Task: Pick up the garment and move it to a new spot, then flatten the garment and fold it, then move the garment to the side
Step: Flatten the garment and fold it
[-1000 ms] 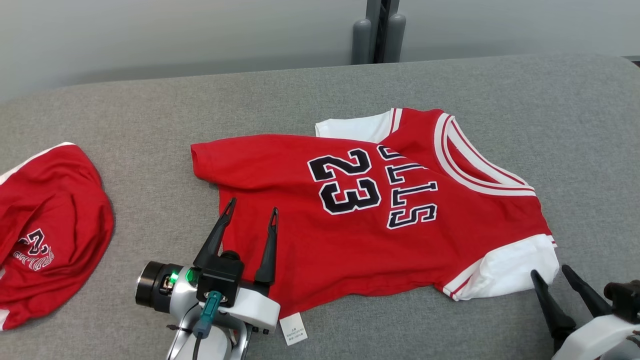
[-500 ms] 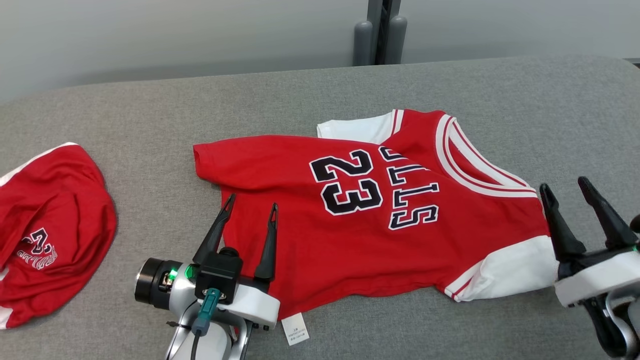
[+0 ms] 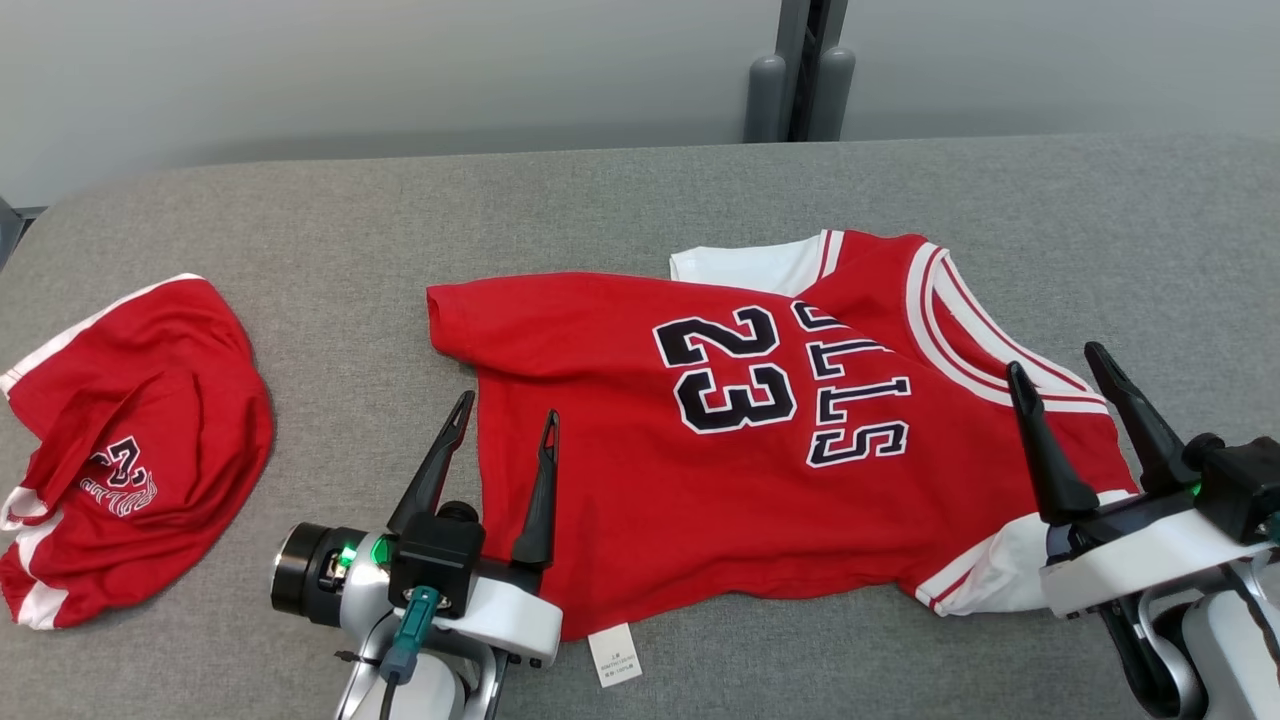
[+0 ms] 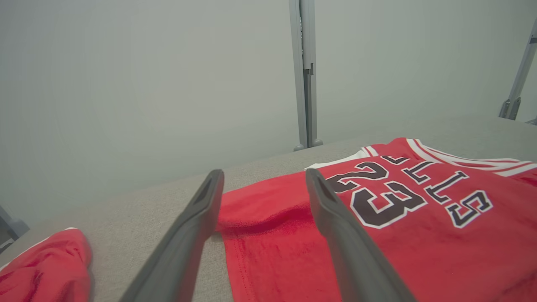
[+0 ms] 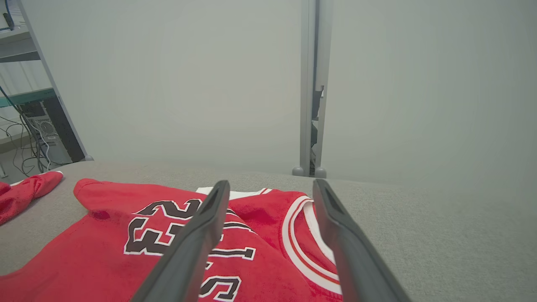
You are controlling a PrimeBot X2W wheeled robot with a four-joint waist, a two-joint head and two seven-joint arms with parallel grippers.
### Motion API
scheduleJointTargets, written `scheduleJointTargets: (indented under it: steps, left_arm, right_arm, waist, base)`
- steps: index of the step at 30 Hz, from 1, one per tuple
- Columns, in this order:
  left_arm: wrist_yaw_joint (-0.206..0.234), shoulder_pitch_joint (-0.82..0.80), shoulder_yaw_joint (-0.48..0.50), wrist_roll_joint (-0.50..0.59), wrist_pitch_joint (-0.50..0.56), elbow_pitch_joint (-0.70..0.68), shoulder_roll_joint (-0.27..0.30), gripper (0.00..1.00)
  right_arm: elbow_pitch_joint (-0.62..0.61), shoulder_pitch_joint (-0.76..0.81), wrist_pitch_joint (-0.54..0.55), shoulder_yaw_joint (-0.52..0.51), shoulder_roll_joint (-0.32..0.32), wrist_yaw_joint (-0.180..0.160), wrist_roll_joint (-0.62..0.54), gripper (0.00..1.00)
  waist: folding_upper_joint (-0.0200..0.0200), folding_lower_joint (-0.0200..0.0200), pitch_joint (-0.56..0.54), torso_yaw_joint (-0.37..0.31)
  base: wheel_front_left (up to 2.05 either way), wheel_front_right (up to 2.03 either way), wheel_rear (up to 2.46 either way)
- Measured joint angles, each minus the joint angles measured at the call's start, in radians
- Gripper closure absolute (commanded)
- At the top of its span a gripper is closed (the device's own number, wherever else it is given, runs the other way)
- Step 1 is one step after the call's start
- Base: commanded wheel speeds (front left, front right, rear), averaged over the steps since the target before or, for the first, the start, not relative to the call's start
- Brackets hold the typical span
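A red jersey (image 3: 760, 450) with white sleeves, a black "23" and lettering lies spread on the grey table, collar to the right. It also appears in the left wrist view (image 4: 377, 235) and the right wrist view (image 5: 168, 251). My left gripper (image 3: 505, 420) stands open over the jersey's hem edge at the lower left, holding nothing. My right gripper (image 3: 1060, 360) stands open above the jersey's near shoulder, beside the white sleeve (image 3: 990, 585), with nothing between its fingers.
A second red garment (image 3: 120, 450) lies crumpled at the table's left side. A white label (image 3: 615, 655) sticks out from the jersey's near edge. A grey post (image 3: 800, 70) rises behind the grey table (image 3: 600, 210), with a pale wall beyond.
My right gripper has risen from the lower right corner and come in over the jersey's near shoulder. The head camera has shifted, sliding the scene rightward. The left gripper holds still.
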Motion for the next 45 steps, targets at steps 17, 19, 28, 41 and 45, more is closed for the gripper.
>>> scheduleJointTargets:
  steps: [17, 19, 28, 41, 45]
  left_arm:
    - [0.004, -0.06, -0.035, -0.002, 0.0, -0.037, 0.0, 0.0]
    - [0.007, -0.073, -0.046, -0.005, 0.0, -0.04, -0.001, 0.0]
    - [0.012, -0.106, -0.071, -0.104, 0.0, -0.055, 0.001, 0.0]
    - [0.032, -0.125, -0.11, -0.127, 0.0, -0.055, -0.001, 0.0]
    - [0.04, -0.125, -0.122, -0.136, 0.0, -0.056, 0.0, 0.0]
  right_arm:
    - [0.282, -0.352, 0.105, 0.019, -0.065, 0.0, -0.001, 0.0]
    - [0.331, -0.406, 0.142, 0.04, -0.083, 0.0, 0.033, 0.0]
    - [0.427, -0.581, 0.275, 0.293, -0.251, 0.0, 0.221, 0.0]
    - [0.538, -0.747, 0.384, 0.572, -0.364, 0.0, 0.348, 0.0]
    - [0.529, -0.764, 0.423, 0.634, -0.379, 0.0, 0.432, 0.82]
  waist:
    - [0.0, 0.0, 0.131, 0.063]
    - [0.0, 0.0, 0.157, 0.082]
    - [0.0, 0.0, 0.244, 0.178]
    - [0.0, 0.0, 0.287, 0.243]
    - [0.0, 0.0, 0.287, 0.25]
  base:
    - [0.0, 0.0, 0.0]
    - [0.0, 0.0, 0.0]
    - [0.0, 0.0, 0.0]
    - [0.0, 0.0, 0.0]
    - [0.0, 0.0, 0.0]
